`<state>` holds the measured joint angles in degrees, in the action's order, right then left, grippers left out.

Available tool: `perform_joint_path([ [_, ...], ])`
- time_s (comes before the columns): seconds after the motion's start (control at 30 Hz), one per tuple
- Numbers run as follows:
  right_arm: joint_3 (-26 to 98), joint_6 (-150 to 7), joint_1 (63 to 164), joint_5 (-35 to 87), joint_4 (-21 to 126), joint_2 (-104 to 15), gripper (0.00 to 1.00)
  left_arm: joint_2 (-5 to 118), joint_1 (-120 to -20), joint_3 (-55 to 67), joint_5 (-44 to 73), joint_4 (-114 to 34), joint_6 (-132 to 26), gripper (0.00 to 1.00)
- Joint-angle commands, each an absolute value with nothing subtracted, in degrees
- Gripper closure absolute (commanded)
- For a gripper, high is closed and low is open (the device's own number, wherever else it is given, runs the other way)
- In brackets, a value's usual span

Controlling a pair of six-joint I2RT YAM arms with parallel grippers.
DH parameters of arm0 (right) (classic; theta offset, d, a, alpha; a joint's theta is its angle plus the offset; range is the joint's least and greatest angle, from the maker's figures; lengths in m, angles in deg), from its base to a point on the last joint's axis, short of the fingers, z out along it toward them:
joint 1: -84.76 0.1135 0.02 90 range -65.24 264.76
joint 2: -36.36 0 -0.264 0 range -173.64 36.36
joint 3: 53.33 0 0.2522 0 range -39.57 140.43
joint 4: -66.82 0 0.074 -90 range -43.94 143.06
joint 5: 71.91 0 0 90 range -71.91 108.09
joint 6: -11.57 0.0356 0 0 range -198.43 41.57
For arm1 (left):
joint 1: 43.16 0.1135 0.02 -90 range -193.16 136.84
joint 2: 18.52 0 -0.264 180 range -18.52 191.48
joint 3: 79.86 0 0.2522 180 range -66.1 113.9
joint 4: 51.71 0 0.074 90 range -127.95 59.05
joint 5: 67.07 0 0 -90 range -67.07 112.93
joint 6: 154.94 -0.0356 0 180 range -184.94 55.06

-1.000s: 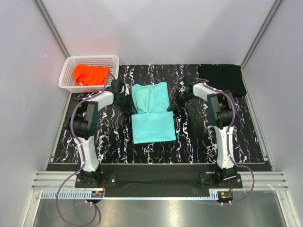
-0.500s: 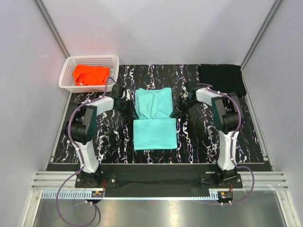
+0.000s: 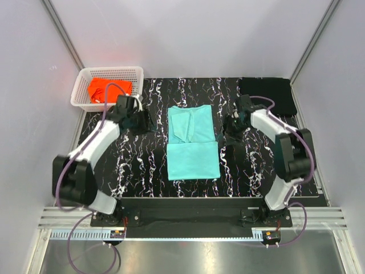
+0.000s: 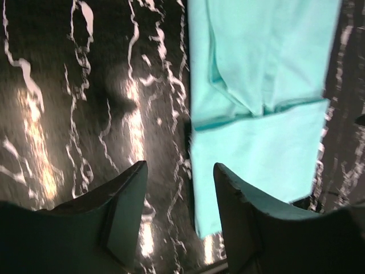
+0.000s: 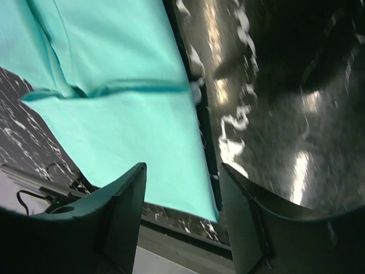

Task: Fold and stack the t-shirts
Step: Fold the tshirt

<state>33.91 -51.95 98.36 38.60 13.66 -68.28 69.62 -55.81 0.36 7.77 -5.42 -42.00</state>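
From above, the mint-teal shirt [image 3: 193, 142] lies half-folded on the desk [image 3: 131, 165], left gripper [image 3: 142, 121] and right gripper [image 3: 230, 127] flanking it, neither touching; at the left wrist, the fingers [image 4: 122, 211] gape empty beside its edge; at the right wrist, likewise spread, holding nothing; I'd pinch matching corners together, folding squarely.

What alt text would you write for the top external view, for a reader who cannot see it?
A partly folded mint-teal t-shirt lies centred between the open left hand and open right hand, neither touching it. An orange t-shirt sits in a white basket far left; a black t-shirt lies far right.
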Motion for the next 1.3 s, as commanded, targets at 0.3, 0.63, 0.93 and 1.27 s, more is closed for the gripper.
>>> perform_joint_path([
  [0.3,2.82,-22.43,101.54,36.02,26.83,-33.19,0.36,26.68,-66.18,-42.59,12.11,-21.75,4.99,0.43],
  [0.63,-19.51,6.72,112.78,24.78,34.86,-14.46,0.36,26.65,-85.68,-49.66,26.52,-24.42,32.67,0.38],
  [0.93,-26.91,15.17,117.62,19.67,41.19,-14.34,0.39,33.15,-94.14,-52.38,33.74,-27.05,46.13,0.43],
  [1.27,-28.58,17.2,119.3,16.42,42.07,-18.21,0.46,41.07,-96.16,-53.26,34.62,-29.08,53.01,0.52],
])
